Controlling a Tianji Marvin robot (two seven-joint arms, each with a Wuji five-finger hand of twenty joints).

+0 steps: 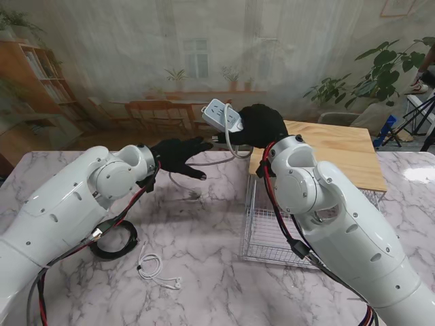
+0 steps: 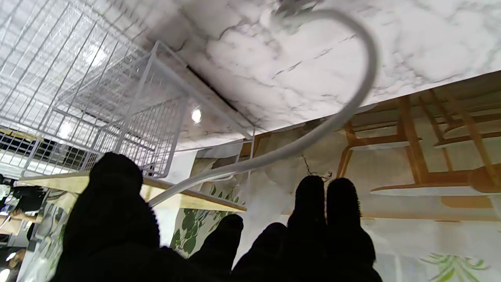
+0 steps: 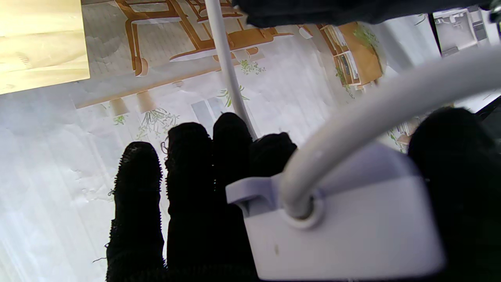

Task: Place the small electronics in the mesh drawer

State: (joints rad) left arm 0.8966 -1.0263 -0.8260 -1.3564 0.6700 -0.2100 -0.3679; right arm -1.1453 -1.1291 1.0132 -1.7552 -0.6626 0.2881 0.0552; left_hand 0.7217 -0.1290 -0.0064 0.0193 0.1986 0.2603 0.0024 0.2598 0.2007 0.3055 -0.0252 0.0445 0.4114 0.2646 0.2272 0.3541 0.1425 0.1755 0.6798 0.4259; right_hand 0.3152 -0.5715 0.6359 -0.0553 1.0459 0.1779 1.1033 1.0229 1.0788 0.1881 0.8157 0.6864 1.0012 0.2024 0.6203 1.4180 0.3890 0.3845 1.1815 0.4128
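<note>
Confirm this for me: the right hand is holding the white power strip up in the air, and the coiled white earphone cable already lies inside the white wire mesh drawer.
Not quite. The right hand does hold the white power strip up in the air, but the coiled white earphone cable lies on the marble table, left of the white wire mesh drawer, not inside it. The stand's view shows this.

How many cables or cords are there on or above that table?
3: the power strip's white cord held up in the right hand; a black coil and a white cable near me. Arms may hide more.
</note>
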